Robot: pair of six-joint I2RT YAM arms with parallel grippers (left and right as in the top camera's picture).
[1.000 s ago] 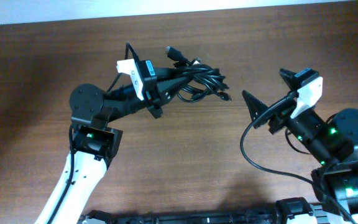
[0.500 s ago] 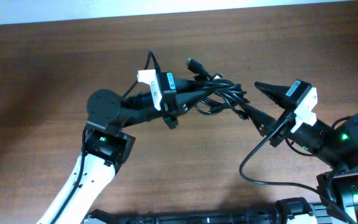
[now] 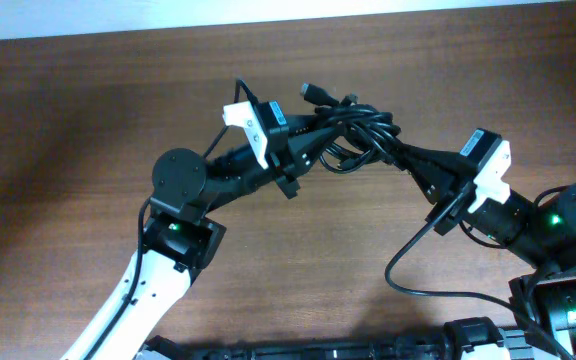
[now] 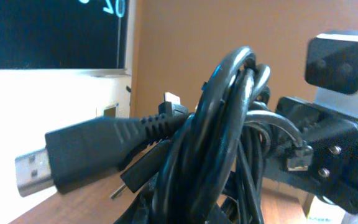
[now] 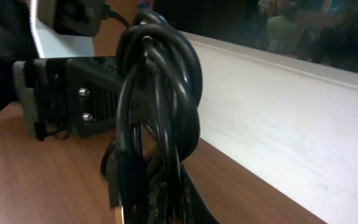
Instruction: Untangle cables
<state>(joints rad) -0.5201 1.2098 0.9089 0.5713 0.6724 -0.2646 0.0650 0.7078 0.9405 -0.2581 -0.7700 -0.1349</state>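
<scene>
1. We see the cables (image 3: 358,135), a knot of black cords, up near twelve o'clock above the brown bench (image 3: 88,120), strung between two robot arms.
2. The left end effector (image 3: 313,138) enters the knot from its eight o'clock side, jaws pinched narrow on the cables.
3. The right end effector (image 3: 400,152) meets the same knot from four o'clock, jaws closed tight on its cords.
4. A plug (image 3: 314,92) juts from the knot at eleven o'clock.
5. From the left wrist, we find the cables (image 4: 216,137) standing in upright loops, the plug (image 4: 73,155) pointing to nine o'clock.
6. From the right wrist, the cables (image 5: 160,81) rise at centre, with a white ledge (image 5: 278,112) behind at three o'clock.
7. The knot is held clear of the bench.
</scene>
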